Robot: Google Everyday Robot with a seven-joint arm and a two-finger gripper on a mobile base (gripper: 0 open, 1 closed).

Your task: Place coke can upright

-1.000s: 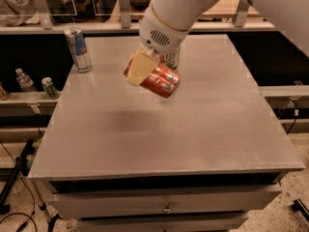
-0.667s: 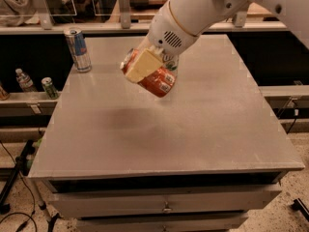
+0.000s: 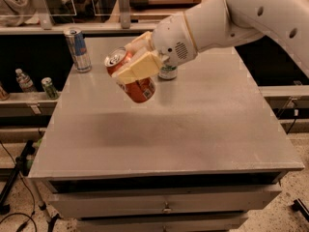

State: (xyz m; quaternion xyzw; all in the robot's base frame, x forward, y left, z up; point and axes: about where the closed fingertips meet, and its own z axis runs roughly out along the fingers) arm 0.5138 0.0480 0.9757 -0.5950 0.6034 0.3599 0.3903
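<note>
The red-orange coke can (image 3: 136, 87) with its silver top is held in the air above the middle of the grey table (image 3: 193, 124), tilted, top pointing up and to the left. My gripper (image 3: 137, 64) is shut on the coke can, with one cream finger across its front and one behind. The white arm comes in from the upper right.
A slim blue-and-silver can (image 3: 77, 50) stands upright at the table's far left corner. A white-and-green can (image 3: 168, 73) stands behind the arm, mostly hidden. Bottles and a small green can (image 3: 49, 87) sit on a low shelf to the left. Drawers are under the table's front edge.
The arm has rotated so the coke can has turned from lying nearly sideways to a steeper tilt, its top now raised. It stays at about the same spot above the table.
</note>
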